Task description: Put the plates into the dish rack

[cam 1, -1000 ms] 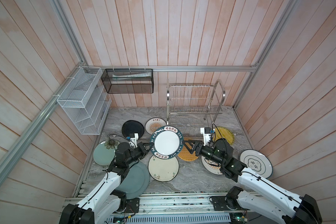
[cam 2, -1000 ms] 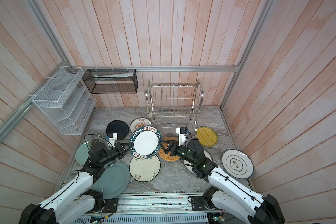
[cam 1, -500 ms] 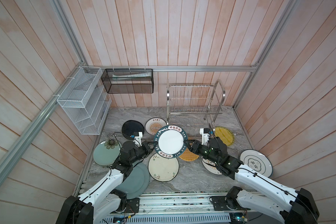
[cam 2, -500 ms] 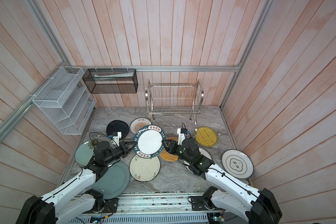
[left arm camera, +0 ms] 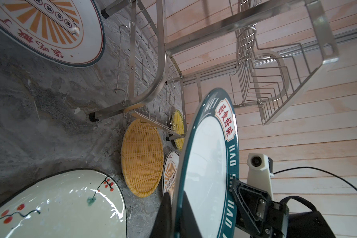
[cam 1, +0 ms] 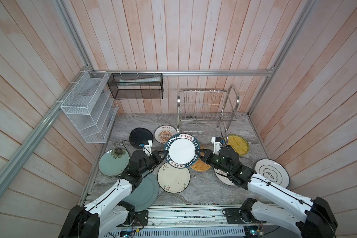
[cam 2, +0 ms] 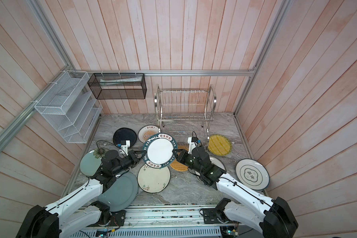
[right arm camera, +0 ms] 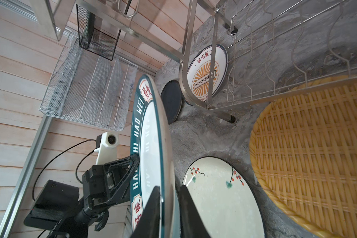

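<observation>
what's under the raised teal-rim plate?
Below the teal-rim plate: marble tabletop, cream berry plate, orange woven plate. In both top views it covers part of those two plates.

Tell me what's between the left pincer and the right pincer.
The teal-rimmed white plate, held aloft: the left pincer clamps one edge, the right pincer straddles the opposite edge. Both top views show it.
</observation>
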### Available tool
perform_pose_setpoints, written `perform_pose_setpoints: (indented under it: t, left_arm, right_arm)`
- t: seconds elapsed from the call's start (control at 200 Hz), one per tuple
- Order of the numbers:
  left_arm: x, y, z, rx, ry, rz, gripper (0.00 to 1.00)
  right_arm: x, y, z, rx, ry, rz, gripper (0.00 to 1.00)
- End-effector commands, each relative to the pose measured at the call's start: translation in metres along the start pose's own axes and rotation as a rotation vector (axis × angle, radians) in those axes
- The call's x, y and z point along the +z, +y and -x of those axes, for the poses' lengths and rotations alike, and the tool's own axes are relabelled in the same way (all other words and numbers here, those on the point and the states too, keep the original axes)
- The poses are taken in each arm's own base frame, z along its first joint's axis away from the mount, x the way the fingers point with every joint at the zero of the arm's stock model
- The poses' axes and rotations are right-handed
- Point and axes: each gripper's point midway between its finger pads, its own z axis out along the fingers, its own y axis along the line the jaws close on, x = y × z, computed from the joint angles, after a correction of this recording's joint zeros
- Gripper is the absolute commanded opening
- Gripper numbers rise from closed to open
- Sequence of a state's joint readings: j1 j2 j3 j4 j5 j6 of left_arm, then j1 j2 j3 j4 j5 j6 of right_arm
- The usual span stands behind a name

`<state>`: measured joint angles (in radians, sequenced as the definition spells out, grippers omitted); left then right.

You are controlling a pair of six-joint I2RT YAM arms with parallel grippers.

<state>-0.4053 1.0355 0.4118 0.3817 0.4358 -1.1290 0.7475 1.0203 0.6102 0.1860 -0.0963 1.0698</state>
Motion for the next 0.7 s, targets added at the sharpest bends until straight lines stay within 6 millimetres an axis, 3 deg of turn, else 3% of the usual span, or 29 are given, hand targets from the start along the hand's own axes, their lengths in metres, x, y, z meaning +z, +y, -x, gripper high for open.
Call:
perform_pose_setpoints:
  t: [0.0,0.295,0.45,0.59,0.695]
  left_arm:
    - [0.001,-0.031,0.013,0.058,-0.044,-0.092,0.0]
    - [0.004,-0.029,0.011,0.073,-0.041,-0.095,0.0]
    - [0.004,-0.027,0.01,0.082,-0.042,-0.092,0.0]
    - [0.004,-0.024,0.009,0.093,-0.041,-0.081,0.0]
    - [0.003,-0.02,0.009,0.105,-0.044,-0.064,0.25]
  right_arm:
    - [-0.003,0.002,0.003,0.028,-0.028,0.015,0.18]
    - [0.0,-0.009,-0.002,0.064,-0.021,-0.019,0.1]
    - [0.003,-0.015,-0.004,0.072,-0.018,-0.048,0.0]
    - [0.003,-0.015,-0.001,0.059,-0.028,-0.063,0.0]
    - [-0.003,-0.014,0.007,0.017,-0.067,-0.088,0.0]
